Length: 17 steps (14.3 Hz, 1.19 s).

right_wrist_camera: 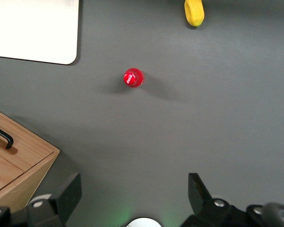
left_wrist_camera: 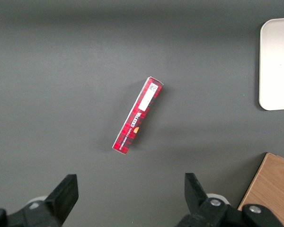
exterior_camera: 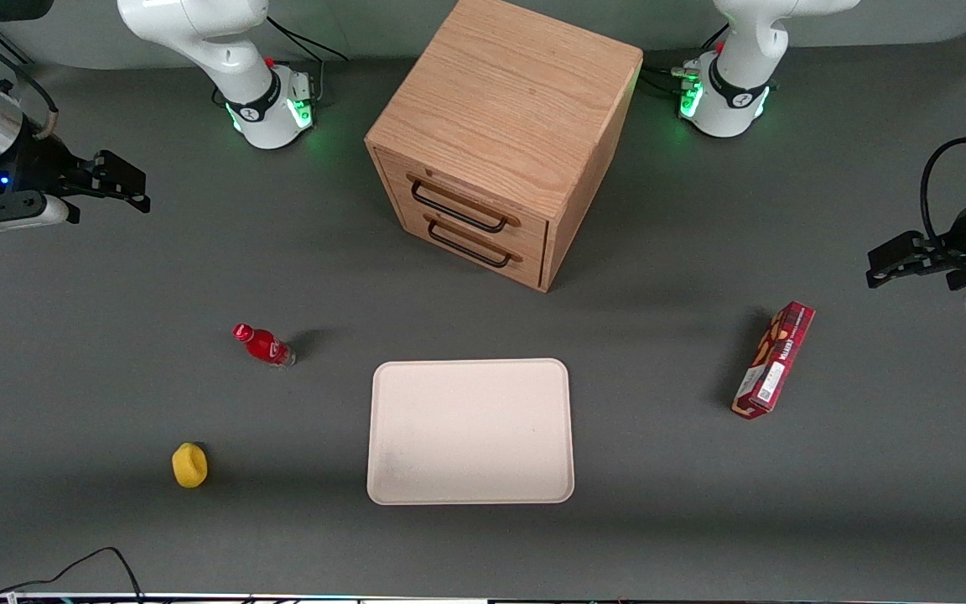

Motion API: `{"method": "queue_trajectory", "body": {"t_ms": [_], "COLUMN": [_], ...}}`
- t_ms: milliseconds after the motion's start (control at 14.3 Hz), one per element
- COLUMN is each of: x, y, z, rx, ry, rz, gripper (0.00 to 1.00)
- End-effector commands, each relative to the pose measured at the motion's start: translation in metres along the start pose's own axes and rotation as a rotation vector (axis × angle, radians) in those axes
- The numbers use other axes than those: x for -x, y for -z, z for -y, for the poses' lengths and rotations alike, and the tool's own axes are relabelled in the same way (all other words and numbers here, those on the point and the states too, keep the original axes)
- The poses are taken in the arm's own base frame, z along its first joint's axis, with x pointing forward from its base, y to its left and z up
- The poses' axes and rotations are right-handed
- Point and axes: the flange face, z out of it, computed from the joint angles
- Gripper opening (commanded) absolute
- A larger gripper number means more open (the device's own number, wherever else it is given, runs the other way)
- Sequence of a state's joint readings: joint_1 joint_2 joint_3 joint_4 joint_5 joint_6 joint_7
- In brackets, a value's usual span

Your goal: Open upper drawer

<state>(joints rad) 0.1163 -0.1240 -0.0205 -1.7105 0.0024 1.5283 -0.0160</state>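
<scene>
The oak cabinet (exterior_camera: pixel 508 101) stands at the middle of the table, farther from the front camera than the tray. Its upper drawer (exterior_camera: pixel 483 200) is shut flush, with a black bar handle (exterior_camera: pixel 458 209) across its front. The look-alike lower drawer (exterior_camera: pixel 483 239) sits just beneath it, also shut. My gripper (exterior_camera: pixel 132 184) hovers well away from the cabinet, toward the working arm's end of the table, open with nothing between its fingers. In the right wrist view the gripper (right_wrist_camera: pixel 135 189) hangs over bare table, and a corner of the cabinet (right_wrist_camera: pixel 19 163) with one end of a black handle (right_wrist_camera: pixel 4 136) shows beside it.
A white tray (exterior_camera: pixel 470 431) lies in front of the cabinet. A red bottle (exterior_camera: pixel 263 345) and a yellow object (exterior_camera: pixel 189 465) stand nearer the working arm's end. A red box (exterior_camera: pixel 773 359) lies toward the parked arm's end. A black cable (exterior_camera: pixel 72 570) curls near the table's front edge.
</scene>
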Motion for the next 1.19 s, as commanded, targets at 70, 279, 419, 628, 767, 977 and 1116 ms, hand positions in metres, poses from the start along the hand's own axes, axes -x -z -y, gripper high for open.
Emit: {"method": "queue_trajectory", "body": {"t_ms": [70, 279, 419, 628, 767, 977, 1116], "x": [-0.003, -0.004, -0.003, 0.008, 0.013, 0.014, 0.013], "y": [0.006, 0.011, 0.013, 0.014, 0.019, 0.017, 0.017], "z": [0.002, -0.003, -0.018, -0.026, -0.028, -0.028, -0.027], "rx": [-0.007, -0.006, -0.012, -0.013, -0.013, -0.011, -0.01], "ry": [-0.021, -0.03, -0.057, -0.093, -0.179, -0.196, -0.193], "rz": [-0.003, -0.012, -0.017, 0.03, 0.027, 0.039, 0.039], "gripper": [1.0, 1.0, 1.0, 1.0, 1.0, 1.0, 1.0]}}
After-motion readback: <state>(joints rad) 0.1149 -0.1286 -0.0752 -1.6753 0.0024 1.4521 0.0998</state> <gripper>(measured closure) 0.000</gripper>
